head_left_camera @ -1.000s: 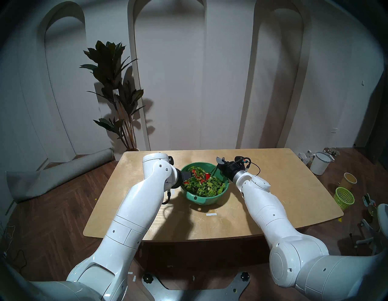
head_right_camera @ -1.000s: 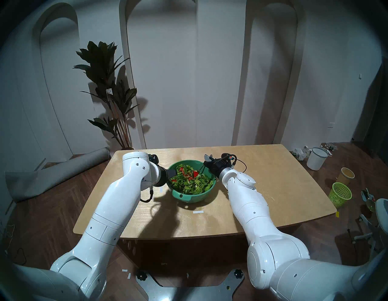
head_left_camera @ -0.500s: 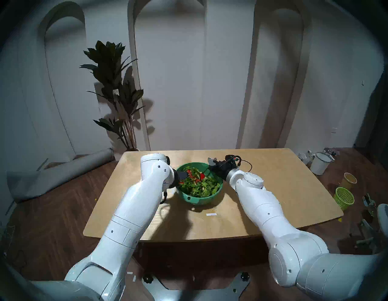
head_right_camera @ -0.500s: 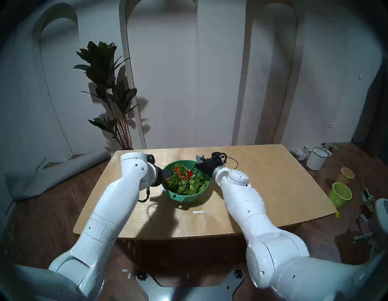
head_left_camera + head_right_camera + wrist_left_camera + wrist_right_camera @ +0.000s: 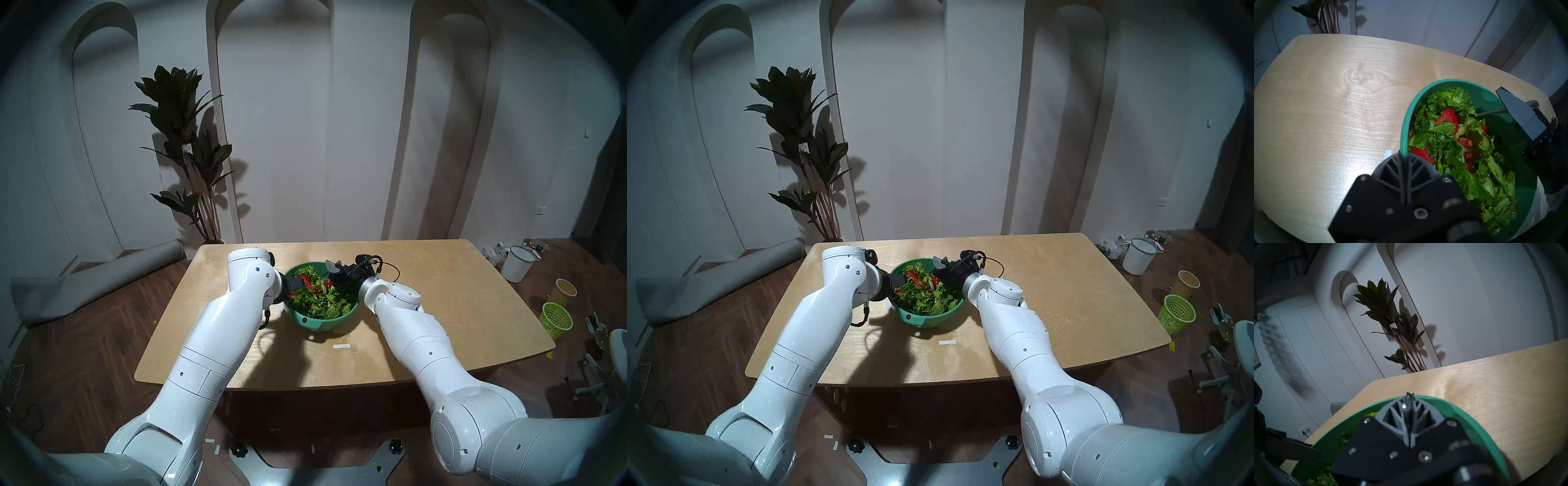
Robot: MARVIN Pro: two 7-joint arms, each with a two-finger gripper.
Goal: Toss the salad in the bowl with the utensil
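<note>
Left gripper point(image 5: 1404, 157): fingers pinching the rim of the deep teal-green plastic bowl point(image 5: 334, 320).
Right gripper point(image 5: 1408, 400): clamped on the slim metal spoon point(image 5: 1491, 112), which dips into the leafy salad point(image 5: 319, 295).
Bowl: mid-table on the pale wooden table point(image 5: 441, 298).

Staged home-style room used as a robot test space. White wall panels with arched niches point(image 5: 278, 101), tall potted plant point(image 5: 185, 142), herringbone wood floor point(image 5: 88, 339). Pale wooden table point(image 5: 441, 305) mid-room. Rolled grey mat point(image 5: 101, 275) by the wall; white bucket point(image 5: 517, 264), lime mesh basket point(image 5: 556, 319) and clutter on the floor.
</note>
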